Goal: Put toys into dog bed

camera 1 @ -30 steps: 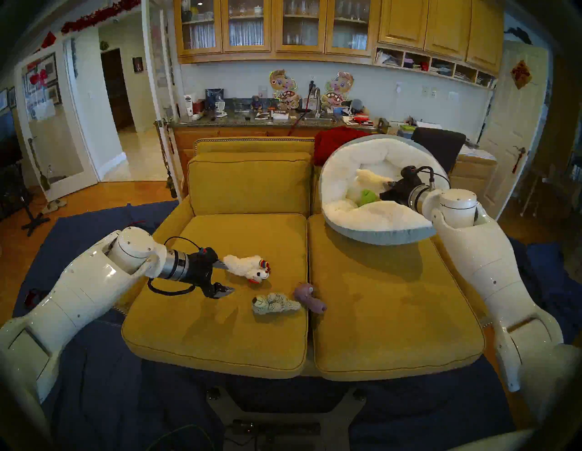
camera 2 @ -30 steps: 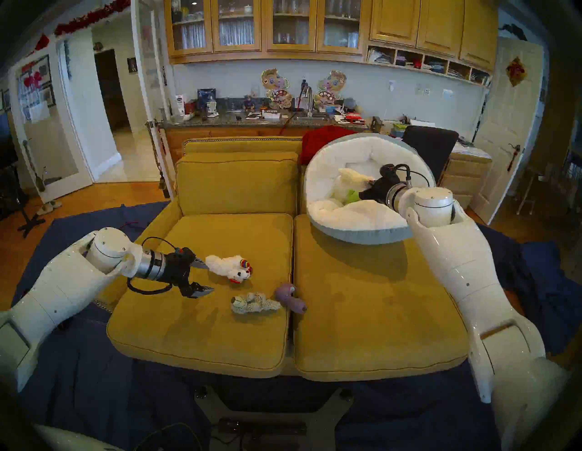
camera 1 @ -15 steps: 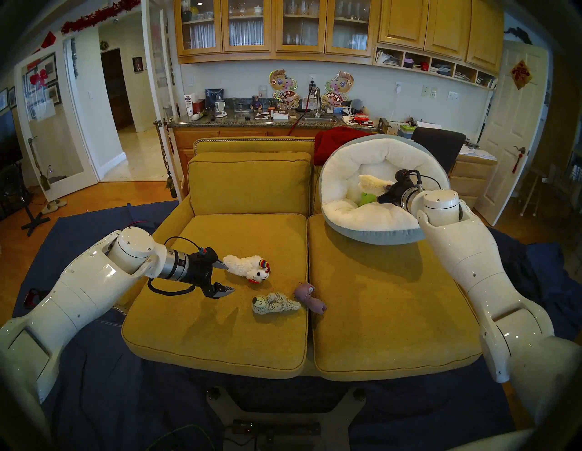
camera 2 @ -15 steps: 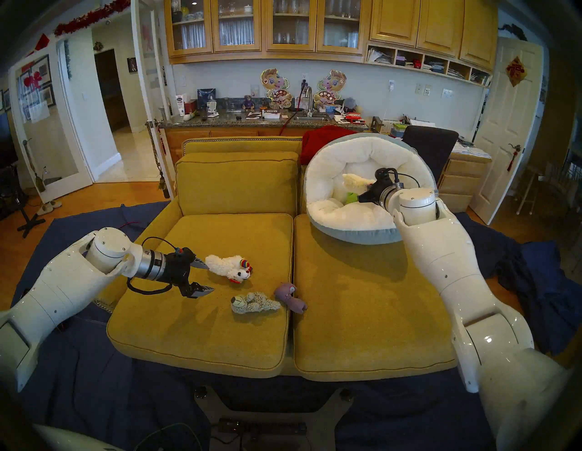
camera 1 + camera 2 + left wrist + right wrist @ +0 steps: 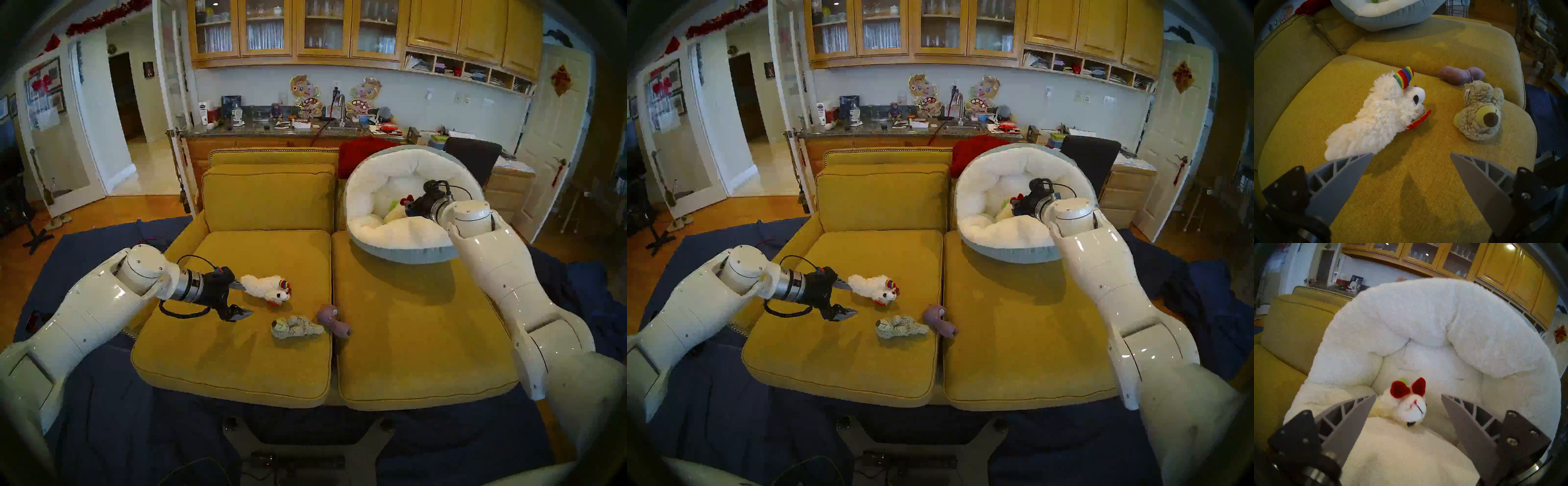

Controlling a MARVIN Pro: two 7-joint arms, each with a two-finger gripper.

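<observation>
Hovering over the dog bed [image 5: 1423, 314], the right gripper [image 5: 1408, 412] gapes wide, red-eared lamb [image 5: 1407, 405] released inside; the left gripper [image 5: 1411, 169], spread even wider, waits beside the rainbow-eared lamb [image 5: 1376, 118].

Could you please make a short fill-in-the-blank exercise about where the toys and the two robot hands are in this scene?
1. The lamb with dark-red ears lies inside the ____.
2. The number of toys on the sofa cushions is ____.
3. The left hand is ____ and holds nothing.
4. The shaggy beige animal lies right beside the ____ animal.

Missing words: dog bed; three; open; purple
</observation>
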